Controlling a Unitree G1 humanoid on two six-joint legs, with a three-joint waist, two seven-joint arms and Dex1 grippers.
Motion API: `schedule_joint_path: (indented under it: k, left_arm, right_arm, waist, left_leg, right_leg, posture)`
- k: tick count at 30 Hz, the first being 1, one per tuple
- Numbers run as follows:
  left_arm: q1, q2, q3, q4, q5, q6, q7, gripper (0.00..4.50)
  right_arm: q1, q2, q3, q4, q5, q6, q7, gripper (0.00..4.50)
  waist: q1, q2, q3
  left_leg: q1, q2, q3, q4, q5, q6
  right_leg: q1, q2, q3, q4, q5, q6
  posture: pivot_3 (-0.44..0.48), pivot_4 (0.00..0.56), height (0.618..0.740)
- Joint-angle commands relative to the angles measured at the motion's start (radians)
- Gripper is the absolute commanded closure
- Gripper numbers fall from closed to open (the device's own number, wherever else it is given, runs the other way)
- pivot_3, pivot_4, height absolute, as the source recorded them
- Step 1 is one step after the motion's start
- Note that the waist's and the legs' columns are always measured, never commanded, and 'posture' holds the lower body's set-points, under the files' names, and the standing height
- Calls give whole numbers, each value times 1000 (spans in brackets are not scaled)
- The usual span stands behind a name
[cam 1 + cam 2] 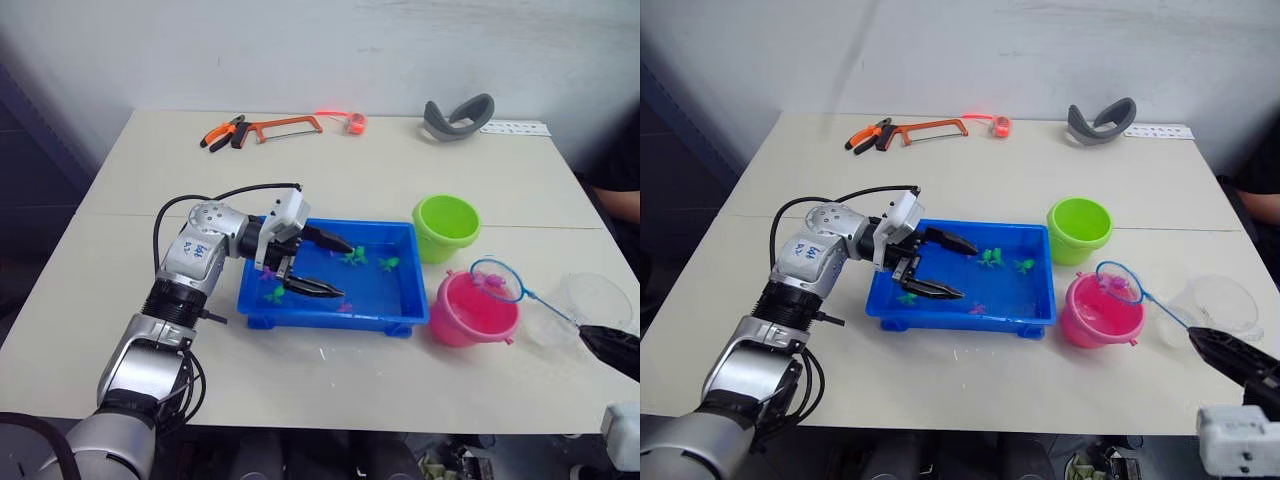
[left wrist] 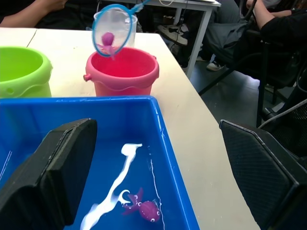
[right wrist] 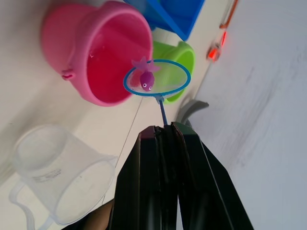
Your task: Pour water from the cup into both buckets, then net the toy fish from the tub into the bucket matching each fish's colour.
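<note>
Net (image 1: 495,280) with a pink fish (image 3: 146,80) in its mesh hangs over the pink bucket (image 1: 472,310), handle pinched in the closed right gripper (image 3: 165,132) | tub (image 1: 400,320) beside bucket, holds remaining fish; left gripper (image 1: 325,267) gapes empty there | step: sorting pink catch | next: tip net to drop fish in.

Blue tub (image 1: 400,305), pink bucket (image 1: 470,312), lime bucket (image 1: 445,228), blue-rimmed net (image 1: 496,280).
</note>
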Motion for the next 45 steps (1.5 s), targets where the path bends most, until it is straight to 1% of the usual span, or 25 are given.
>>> schedule_joint_path:
  k: [1,4,6,9,12,14,17,20,22,25,29,33,36,38,40,42,45]
  left_arm:
    - [-36,-8,6,-2,-1,-22,-13,63]
    - [-43,-13,6,13,3,-33,-14,63]
    - [-45,-17,5,15,5,-35,-13,63]
    - [-46,-21,6,18,7,-40,-12,63]
    - [-49,-23,6,21,7,-43,-13,63]
    - [-50,-23,7,21,8,-46,-13,63]
    - [-51,-23,8,24,8,-50,-11,63]
    - [-46,-25,8,17,8,-50,-8,63]
    - [-43,-27,9,13,7,-50,-7,63]
    - [-41,-28,13,9,4,-47,-1,63]
    - [-30,-19,8,6,11,-53,-2,63]
    - [-6,24,-5,7,41,-79,-22,63]
    - [11,77,-16,22,74,-110,-50,63]
    - [24,109,-18,25,92,-128,-58,63]
    - [38,141,-11,24,105,-134,-56,63]
    - [50,177,-2,20,116,-133,-54,63]
    - [69,236,9,22,133,-142,-49,63]
  right_arm:
    - [5,-4,-59,42,-18,-93,-29,4500]
    - [-45,-38,-79,65,-50,-132,-64,4500]
    - [-30,-37,-57,69,-54,-161,-60,4500]
    - [-34,-35,-59,88,-75,-196,-79,4500]
    - [-14,-61,-35,103,-68,-238,-75,4500]
    - [-29,-69,-46,109,-87,-266,-88,4500]
    - [-83,-90,-67,132,-102,-230,-112,4500]
    - [-15,-109,9,106,-79,-299,-84,4500]
    - [-15,-101,5,110,-81,-288,-96,4500]
    - [-57,-102,-20,138,-86,-210,-114,4500]
    - [-80,-121,-7,150,21,-63,-103,4500]
    - [-85,-177,48,68,266,169,-52,4500]
    - [-171,-260,152,25,379,387,-72,4500]
    - [-245,-314,249,-1,461,558,-103,4500]
    - [-355,-364,395,-16,539,705,-137,4500]
    - [-469,-391,548,-20,599,834,-167,4500]
    - [-644,-372,768,8,578,905,-166,4500]
  waist:
    - [-1,0,0]
    - [-3,0,0]
    - [-4,0,0]
    - [-4,0,0]
    - [-4,0,0]
    - [-4,0,0]
    - [-4,0,0]
    - [-3,0,0]
    - [-2,0,0]
    - [-3,0,0]
    - [-4,0,0]
    - [-7,0,0]
    - [-11,0,0]
    - [-27,0,0]
    - [-28,0,0]
    - [-27,-1,0]
    - [-28,0,0]
  left_leg:
    - [0,0,0,0,0,0]
    - [1,0,0,0,0,0]
    - [4,0,0,0,0,0]
    - [7,1,0,-2,0,0]
    - [12,0,0,-3,-1,0]
    - [14,1,0,-3,-1,1]
    - [14,3,0,-2,-1,1]
    - [15,3,0,-3,-1,1]
    - [14,3,-1,-3,-1,0]
    - [14,4,0,-3,-2,0]
    - [15,5,1,-3,-2,0]
    - [15,7,1,-3,-2,0]
    - [15,7,1,-3,-2,0]
    - [15,8,1,-3,-2,0]
    - [15,8,-1,-3,-2,0]
    - [14,9,-2,-3,-2,1]
    - [11,11,-3,-2,-3,-1]
  right_leg:
    - [0,0,0,0,0,0]
    - [1,0,0,0,0,0]
    - [4,0,0,0,0,0]
    - [7,1,0,-1,-1,-1]
    - [12,0,0,-3,-1,-1]
    - [15,-1,0,-4,-1,-1]
    - [16,-1,0,-4,-1,-1]
    - [16,0,0,-4,-1,-1]
    - [16,0,1,-5,-1,-1]
    - [15,0,0,-5,-1,-1]
    - [16,-1,0,-5,-1,-1]
    - [16,0,1,-5,-1,-1]
    - [16,0,1,-5,-1,-1]
    - [16,0,1,-4,-1,-1]
    - [16,-2,2,-4,-1,-2]
    - [16,-3,2,-4,-1,-2]
    - [12,-4,2,-4,-2,-3]
  posture:
    - [0,150,740]
    - [0,150,740]
    - [0,150,740]
    - [0,150,740]
    - [0,150,740]
    - [0,150,740]
    - [0,150,740]
    - [0,150,740]
    - [0,150,740]
    - [0,150,740]
    - [0,150,740]
    - [0,150,740]
    - [0,150,740]
    - [0,150,740]
    - [0,150,740]
    - [0,150,740]
    - [0,150,740]
